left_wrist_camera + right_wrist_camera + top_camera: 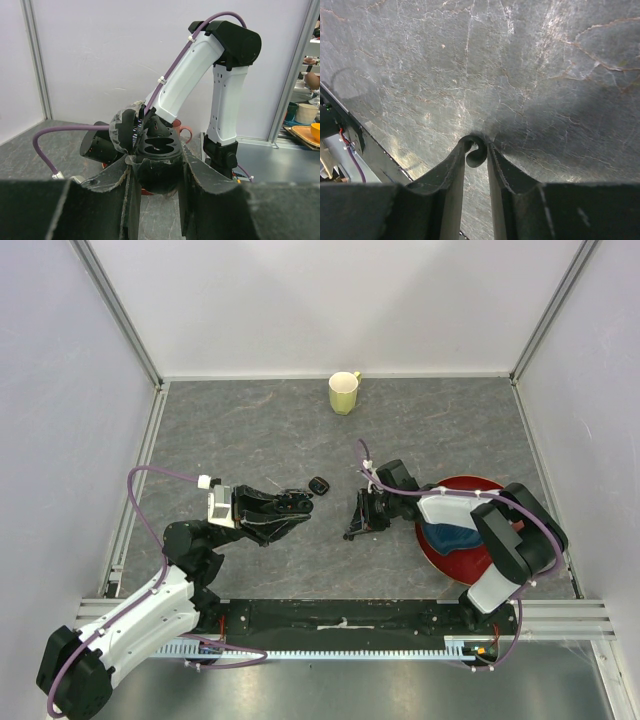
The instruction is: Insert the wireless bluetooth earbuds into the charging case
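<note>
Looking down from above, the left gripper [300, 502] is held high over the grey table [250, 430], reaching right, and the right gripper [353, 530] points down at the table just to its right. A small black piece [319, 485] lies on the table just beyond the left gripper's tips; it is too small to tell what it is. A yellow-green mug [344, 392] stands at the far edge, and a red plate [445, 568] sits under the right arm. Seen from the left wrist, the case [157, 160] is clamped between the closed-in fingers. It is a glossy black rounded pod, lid swung up to the left, with two hollow seats showing in its top. Seen from the right wrist, one earbud [476, 154], a tiny black curled hook, rests on the table between the fingertips, which press in on it from both sides.
</note>
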`<action>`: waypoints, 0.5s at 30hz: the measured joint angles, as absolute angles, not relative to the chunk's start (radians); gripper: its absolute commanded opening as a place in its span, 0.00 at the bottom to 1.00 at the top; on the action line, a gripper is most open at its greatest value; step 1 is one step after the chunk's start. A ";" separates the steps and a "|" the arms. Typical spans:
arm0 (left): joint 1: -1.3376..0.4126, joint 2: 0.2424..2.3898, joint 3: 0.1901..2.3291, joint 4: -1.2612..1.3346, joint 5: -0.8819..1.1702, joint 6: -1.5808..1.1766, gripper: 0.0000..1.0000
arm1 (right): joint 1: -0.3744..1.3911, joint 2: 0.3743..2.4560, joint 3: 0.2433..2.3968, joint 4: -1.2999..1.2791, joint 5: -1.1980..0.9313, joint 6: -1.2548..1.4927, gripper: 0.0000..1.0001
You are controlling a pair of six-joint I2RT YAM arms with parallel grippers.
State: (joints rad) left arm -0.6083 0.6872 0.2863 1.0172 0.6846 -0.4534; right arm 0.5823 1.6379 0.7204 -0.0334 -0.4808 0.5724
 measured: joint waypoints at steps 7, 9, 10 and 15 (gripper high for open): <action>-0.608 0.683 0.281 1.016 0.684 -0.453 0.02 | 0.591 1.641 0.720 -0.029 -0.480 0.572 0.30; -0.608 0.680 0.277 1.014 0.683 -0.453 0.02 | 0.594 1.641 0.720 -0.029 -0.479 0.572 0.30; -0.608 0.680 0.276 1.011 0.683 -0.453 0.02 | 0.596 1.641 0.720 -0.029 -0.477 0.572 0.30; -0.608 0.678 0.273 1.000 0.683 -0.453 0.02 | 0.603 1.641 0.717 -0.022 -0.473 0.569 0.30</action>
